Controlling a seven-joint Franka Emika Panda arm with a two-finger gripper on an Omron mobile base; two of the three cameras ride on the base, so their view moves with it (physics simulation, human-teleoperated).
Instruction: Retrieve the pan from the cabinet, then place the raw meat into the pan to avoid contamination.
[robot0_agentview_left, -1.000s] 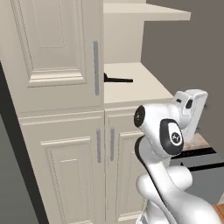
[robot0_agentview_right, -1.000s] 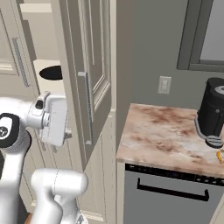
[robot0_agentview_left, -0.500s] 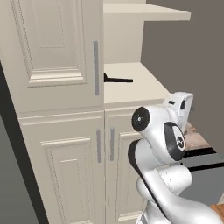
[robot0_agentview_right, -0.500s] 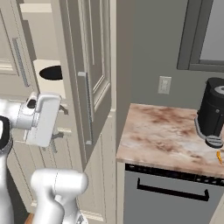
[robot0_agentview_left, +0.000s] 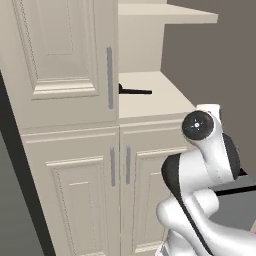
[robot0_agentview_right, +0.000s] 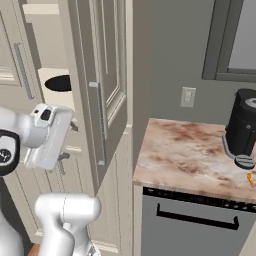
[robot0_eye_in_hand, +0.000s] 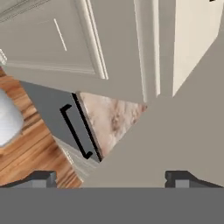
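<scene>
The flat black frying pan (robot0_agentview_right: 60, 83) lies on the shelf of the tall cream cabinet (robot0_agentview_left: 65, 150), far left. The pincer (robot0_eye_in_hand: 111, 177), open and empty, could strike the swung-out door (robot0_agentview_right: 102, 85) when reaching in.

The pan (robot0_agentview_right: 61, 83) lies on the cabinet (robot0_agentview_left: 65, 165) shelf; the raw meat (robot0_agentview_right: 249, 179) lies on the marbled counter (robot0_agentview_right: 185, 160).

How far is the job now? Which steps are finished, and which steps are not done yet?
Done: one upper door of the cabinet stands open. The pan lies on the shelf inside, not yet taken. In hand: nothing; the gripper is open and empty, looking down past the door toward the dishwasher front. Left: grasp the pan, bring it out, then put the raw meat, which lies on the counter, into it.
</scene>
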